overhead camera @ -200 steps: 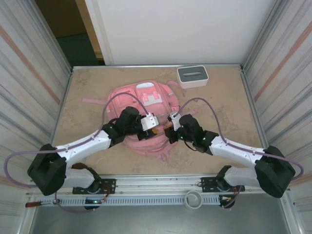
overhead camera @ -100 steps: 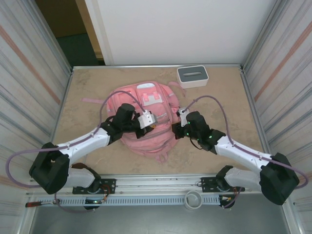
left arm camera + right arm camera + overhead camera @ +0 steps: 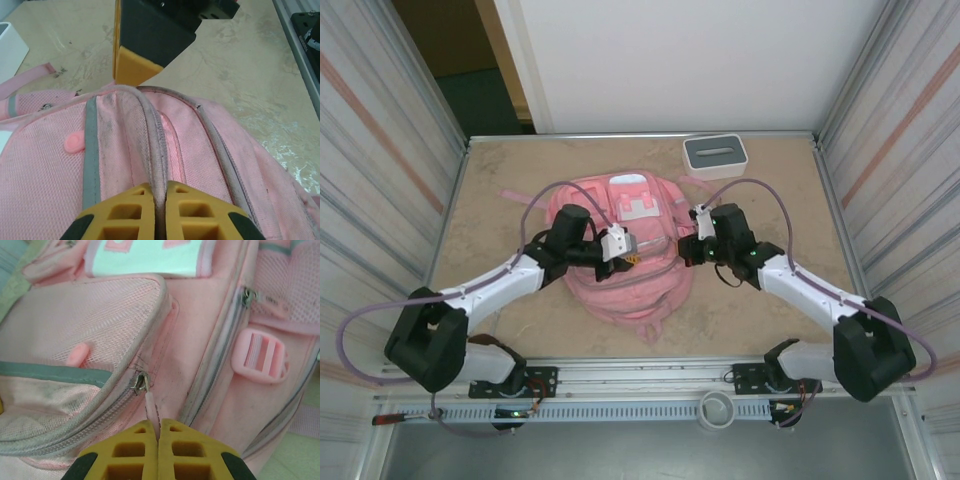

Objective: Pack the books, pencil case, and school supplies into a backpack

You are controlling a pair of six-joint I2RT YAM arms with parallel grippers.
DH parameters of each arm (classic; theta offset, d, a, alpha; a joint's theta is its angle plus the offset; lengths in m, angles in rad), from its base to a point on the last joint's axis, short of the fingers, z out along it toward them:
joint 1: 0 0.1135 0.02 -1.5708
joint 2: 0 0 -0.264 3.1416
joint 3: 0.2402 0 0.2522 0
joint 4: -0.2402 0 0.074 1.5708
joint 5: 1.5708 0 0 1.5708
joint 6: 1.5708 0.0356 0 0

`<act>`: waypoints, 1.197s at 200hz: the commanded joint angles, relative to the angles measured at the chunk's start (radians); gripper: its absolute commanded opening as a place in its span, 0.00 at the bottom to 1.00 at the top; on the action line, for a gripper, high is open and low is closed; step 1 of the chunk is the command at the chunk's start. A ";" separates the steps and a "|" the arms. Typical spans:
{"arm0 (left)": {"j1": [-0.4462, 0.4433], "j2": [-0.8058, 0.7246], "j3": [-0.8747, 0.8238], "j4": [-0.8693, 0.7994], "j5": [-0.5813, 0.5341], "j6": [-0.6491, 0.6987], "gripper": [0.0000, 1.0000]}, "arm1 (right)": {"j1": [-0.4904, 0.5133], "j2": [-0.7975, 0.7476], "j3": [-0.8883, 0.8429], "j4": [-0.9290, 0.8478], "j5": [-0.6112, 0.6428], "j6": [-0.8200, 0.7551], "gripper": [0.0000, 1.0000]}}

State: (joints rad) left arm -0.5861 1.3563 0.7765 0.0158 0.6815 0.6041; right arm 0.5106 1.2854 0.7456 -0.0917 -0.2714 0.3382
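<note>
Left arm (image 3: pixel 490 290): we see it rise from its base at the near left and slant right onto the backpack.
Right arm (image 3: pixel 810 290): from the near right it slants left to the backpack's right side.
Backpack (image 3: pixel 620 295): the pink bag lies flat in the middle of the table (image 3: pixel 790 190), pockets facing up, between the two arms.
Left gripper (image 3: pixel 160 192): we find its yellow fingers closed on the backpack, pinching a raised grey-pink seam (image 3: pixel 150 130) that runs away from the pads over the bag's curve.
Nub (image 3: pixel 75 142): a small round pink piece sits on the fabric left of that seam, beside a grey band.
Right gripper (image 3: pixel 159 430): a little farther up the bag, at its right edge, its fingers are shut tight on the pink zip pull (image 3: pixel 151 407).
Slider (image 3: pixel 139 383): the pull hangs from this metal piece at the corner of a mesh pocket (image 3: pixel 95 315).
Buckle (image 3: pixel 260 355): a pink plastic clip lies on the fabric right of the zip, apart from the fingers.
Strap (image 3: pixel 515 196): one pink strap trails off the bag's far left onto the table.
White box (image 3: pixel 715 153): we see it at the table's far edge, grey slotted top up, beyond the bag's far right corner and not touching it.
</note>
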 commanded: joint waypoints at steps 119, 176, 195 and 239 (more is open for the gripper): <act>-0.035 -0.121 0.004 0.218 -0.150 -0.188 0.71 | -0.133 -0.280 -0.015 -0.259 0.563 -0.021 0.95; 0.077 -0.348 -0.177 0.346 -0.698 -0.407 0.84 | -0.182 -0.403 -0.029 -0.244 0.742 -0.047 0.99; 0.153 -0.382 -0.237 0.364 -0.801 -0.483 0.84 | -0.192 -0.412 -0.031 -0.235 0.837 -0.065 0.99; 0.320 -0.449 -0.384 0.436 -0.945 -0.458 0.86 | -0.280 -0.427 -0.169 -0.069 0.937 -0.114 0.99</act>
State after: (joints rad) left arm -0.3332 0.9501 0.4587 0.3607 -0.1219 0.1692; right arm 0.2848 0.8742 0.6662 -0.2634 0.5735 0.2703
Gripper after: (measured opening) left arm 0.850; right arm 0.990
